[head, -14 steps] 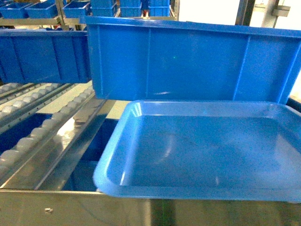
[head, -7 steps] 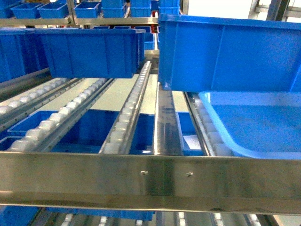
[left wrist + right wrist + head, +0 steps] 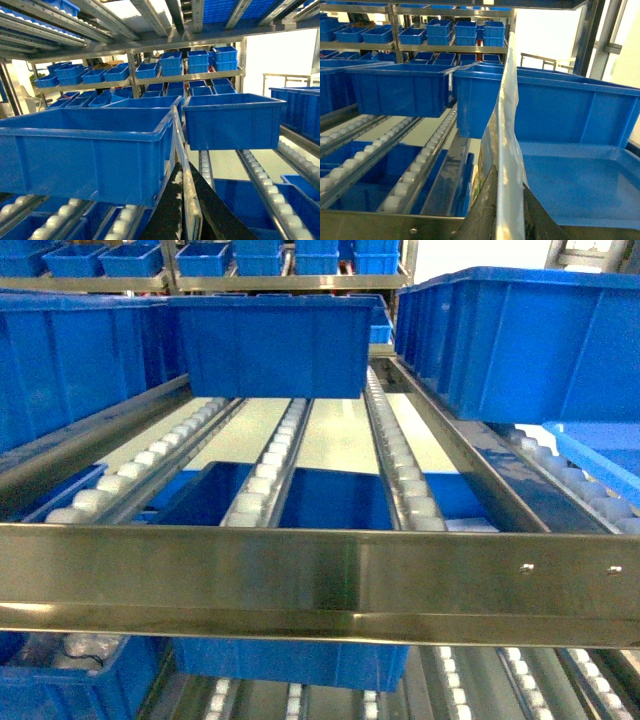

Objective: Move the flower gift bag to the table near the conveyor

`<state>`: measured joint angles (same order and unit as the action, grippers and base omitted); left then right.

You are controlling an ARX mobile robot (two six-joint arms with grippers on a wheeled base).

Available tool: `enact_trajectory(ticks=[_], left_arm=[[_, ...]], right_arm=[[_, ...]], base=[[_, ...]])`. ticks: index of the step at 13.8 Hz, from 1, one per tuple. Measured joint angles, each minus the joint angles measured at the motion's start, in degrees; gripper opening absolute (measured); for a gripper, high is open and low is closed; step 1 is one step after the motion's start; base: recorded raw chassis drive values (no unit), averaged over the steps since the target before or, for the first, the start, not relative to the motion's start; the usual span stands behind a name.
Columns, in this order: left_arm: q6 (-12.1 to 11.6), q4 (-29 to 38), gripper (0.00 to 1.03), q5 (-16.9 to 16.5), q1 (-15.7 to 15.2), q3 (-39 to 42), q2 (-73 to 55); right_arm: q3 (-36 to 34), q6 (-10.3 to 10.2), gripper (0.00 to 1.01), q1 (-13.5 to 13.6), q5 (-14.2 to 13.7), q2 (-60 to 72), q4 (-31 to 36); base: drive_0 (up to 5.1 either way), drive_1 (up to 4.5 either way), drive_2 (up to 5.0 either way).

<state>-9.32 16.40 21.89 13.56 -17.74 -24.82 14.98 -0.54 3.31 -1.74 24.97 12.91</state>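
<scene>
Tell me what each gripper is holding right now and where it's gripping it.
Each gripper, left gripper and right gripper, pinches a thin clear plastic edge rising between its fingers, probably the gift bag's top; the bag's body is hidden.

I see the conveyor (image 3: 300, 570): steel frame, white roller rails sloping away. Gift bag (image 3: 509, 165) edge stands upright, thin, glossy. I can't see the table.

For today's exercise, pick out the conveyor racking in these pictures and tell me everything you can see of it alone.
The conveyor is shiny steel-framed racking in tiers. A broad polished front beam runs across the head view, with small fasteners near its right end. Behind it, long rails of small white rollers slope up and away between steel guide channels. Blue bins rest on the rollers; more bins sit on a lower tier and on shelves behind. A blue tray lies at its right.
</scene>
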Motion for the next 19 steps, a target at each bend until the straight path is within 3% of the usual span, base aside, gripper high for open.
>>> enact_trajectory(ticks=[19], left_arm=[[-0.02, 0.07, 0.02, 0.00, 0.00, 0.00, -0.07]], right_arm=[[-0.02, 0.04, 0.02, 0.00, 0.00, 0.04, -0.04]], base=[[-4.9, 1.53, 3.3]])
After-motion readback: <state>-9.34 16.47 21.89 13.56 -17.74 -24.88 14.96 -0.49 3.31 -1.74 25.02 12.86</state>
